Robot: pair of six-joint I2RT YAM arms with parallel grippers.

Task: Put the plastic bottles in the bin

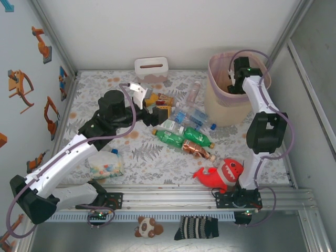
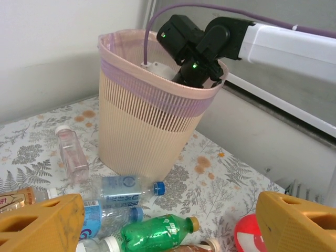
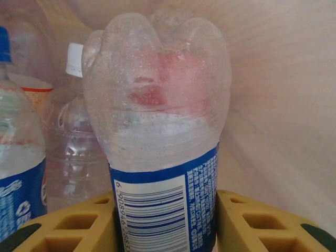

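Task partly done. I am holding a clear bottle with a blue label (image 3: 163,131) inside the bin (image 1: 220,107), base pointing away from the wrist, with the right pincer (image 3: 165,215) clamped on its sides at a moderate width. At least two more bottles (image 3: 71,131) are resting in the bin beside it. The left pincer (image 2: 170,226) is hanging wide apart and empty over the table (image 1: 152,160). There a cluster is waiting: two green bottles (image 1: 170,137), a copper-brown one (image 1: 197,150), several blue-labelled clear ones (image 1: 189,116), and one clear bottle (image 1: 193,92) just beside the bin. I am judging that the greater part of the work is left.
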